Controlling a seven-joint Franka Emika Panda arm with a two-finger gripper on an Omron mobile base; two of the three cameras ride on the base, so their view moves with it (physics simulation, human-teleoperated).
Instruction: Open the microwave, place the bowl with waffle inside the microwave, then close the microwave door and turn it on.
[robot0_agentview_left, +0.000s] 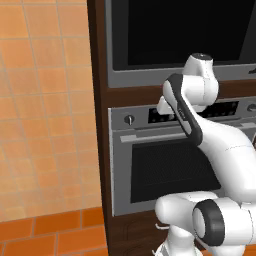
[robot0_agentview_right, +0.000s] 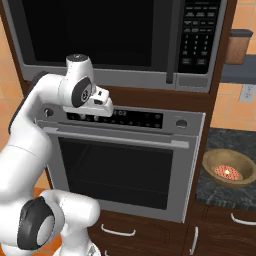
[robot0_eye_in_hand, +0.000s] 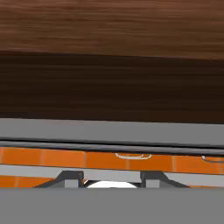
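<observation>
The microwave (robot0_agentview_right: 199, 35) is built in above the oven, and its black glass door (robot0_agentview_right: 95, 35) sits flush in the grey frame, also seen from the left (robot0_agentview_left: 180, 30). A wooden bowl (robot0_agentview_right: 230, 167) holding the reddish waffle (robot0_agentview_right: 228, 172) rests on the dark counter to the right of the oven. My gripper (robot0_agentview_right: 105, 110) hangs just below the microwave, in front of the oven's control strip, pointing down. In the hand view my gripper (robot0_eye_in_hand: 112, 178) is open, its fingertips (robot0_eye_in_hand: 72, 177) spread with nothing between them.
The grey oven (robot0_agentview_right: 120, 170) with its knob (robot0_agentview_right: 181, 123) and bar handle (robot0_agentview_right: 115, 137) stands under the microwave. A vertical handle (robot0_agentview_right: 172, 45) runs beside the microwave keypad. Drawer pulls (robot0_agentview_right: 117, 231) sit below, and orange tiled wall (robot0_agentview_left: 45, 110) lies to the left.
</observation>
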